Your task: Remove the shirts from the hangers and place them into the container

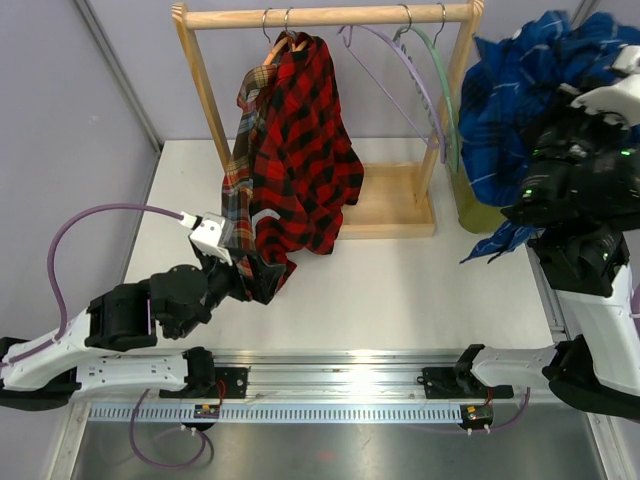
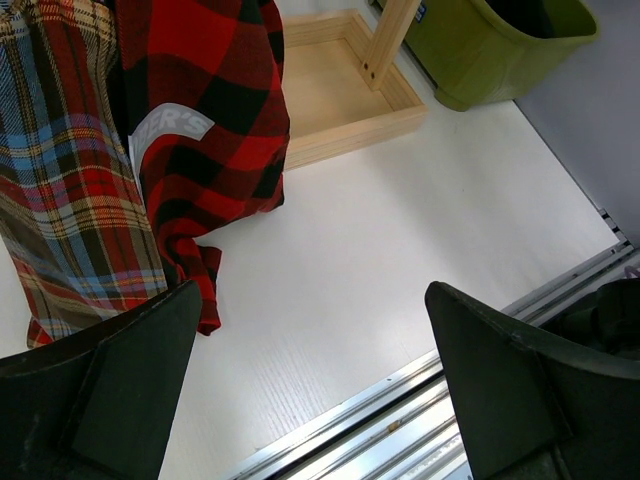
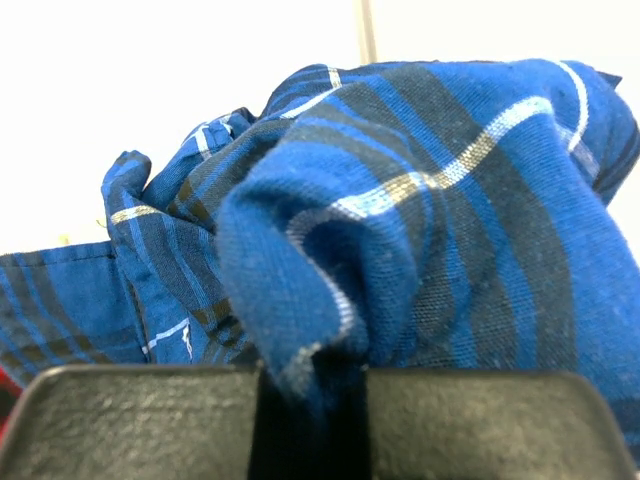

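Observation:
Two shirts hang from wood-coloured hangers (image 1: 274, 50) on the rack: a red-black plaid shirt (image 1: 305, 150) and, to its left, a brown-tan plaid shirt (image 1: 243, 150). A lilac hanger (image 1: 385, 80) and a pale green hanger (image 1: 441, 95) hang bare. My left gripper (image 2: 310, 400) is open just beside the lower hems of the red-black plaid shirt (image 2: 200, 120) and brown-tan plaid shirt (image 2: 60, 220), with nothing between its fingers. My right gripper (image 3: 310, 400) is shut on a fold of the blue checked shirt (image 3: 430, 220). That blue shirt (image 1: 530, 100) is bunched high at the right above the olive-green container (image 1: 478, 212).
The wooden rack's rail (image 1: 330, 15) spans the back. Its flat base (image 2: 330, 95) lies next to the container (image 2: 490, 55). A metal rail (image 1: 330, 385) runs along the table's near edge. The right arm (image 1: 585, 190) stands tall at the right edge.

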{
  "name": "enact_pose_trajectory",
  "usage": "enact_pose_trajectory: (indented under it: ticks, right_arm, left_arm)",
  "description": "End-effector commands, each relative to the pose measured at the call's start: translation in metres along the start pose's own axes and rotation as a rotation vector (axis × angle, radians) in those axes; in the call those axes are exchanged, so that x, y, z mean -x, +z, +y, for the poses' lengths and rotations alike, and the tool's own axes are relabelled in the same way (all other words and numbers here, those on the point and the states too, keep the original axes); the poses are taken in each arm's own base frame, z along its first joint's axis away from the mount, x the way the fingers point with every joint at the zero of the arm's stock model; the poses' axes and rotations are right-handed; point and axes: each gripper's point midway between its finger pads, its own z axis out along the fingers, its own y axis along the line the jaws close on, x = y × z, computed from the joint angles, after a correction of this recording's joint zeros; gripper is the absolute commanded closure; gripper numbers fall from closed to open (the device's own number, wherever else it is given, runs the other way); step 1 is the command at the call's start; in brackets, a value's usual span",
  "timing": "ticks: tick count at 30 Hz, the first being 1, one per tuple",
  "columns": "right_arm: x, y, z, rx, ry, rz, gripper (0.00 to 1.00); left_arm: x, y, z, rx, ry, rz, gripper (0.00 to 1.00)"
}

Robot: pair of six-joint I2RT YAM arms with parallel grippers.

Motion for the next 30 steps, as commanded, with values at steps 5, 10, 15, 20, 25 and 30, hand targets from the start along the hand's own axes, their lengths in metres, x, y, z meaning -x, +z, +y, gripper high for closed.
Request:
enact_pose_trajectory:
  ticks: [5,10,15,20,25,30]
  right_arm:
    - [0.089,0.001,-0.05,-0.097,0.034,-0.194,1.0]
    - [0.083,0.012,-0.03,-0.091,-0.046,-0.177,1.0]
    - [0.047,0.046,0.0,-0.044,-0.159,-0.103,1.0]
    - [-0.031,0.118,-0.021,-0.067,-0.192,0.087,1.0]
    - [-0.092,0.178,-0.033,-0.057,-0.086,0.219,1.0]
    - [-0.084,0.21,-0.027,-0.02,-0.051,0.143,1.0]
  left_arm:
    - [0.022,-0.001,-0.014,-0.04,-0.019,-0.043,0.01]
    - [0.023,0.003,-0.022,-0.058,-0.008,-0.038,0.01]
    - [0.019,0.001,-0.022,-0.074,-0.021,-0.032,0.01]
    - [0.02,-0.007,-0.012,-0.065,-0.046,-0.04,0.01]
    - [0.021,-0.015,0.002,-0.043,-0.068,-0.062,0.01]
    - [0.021,-0.011,0.003,-0.016,-0.034,-0.056,0.01]
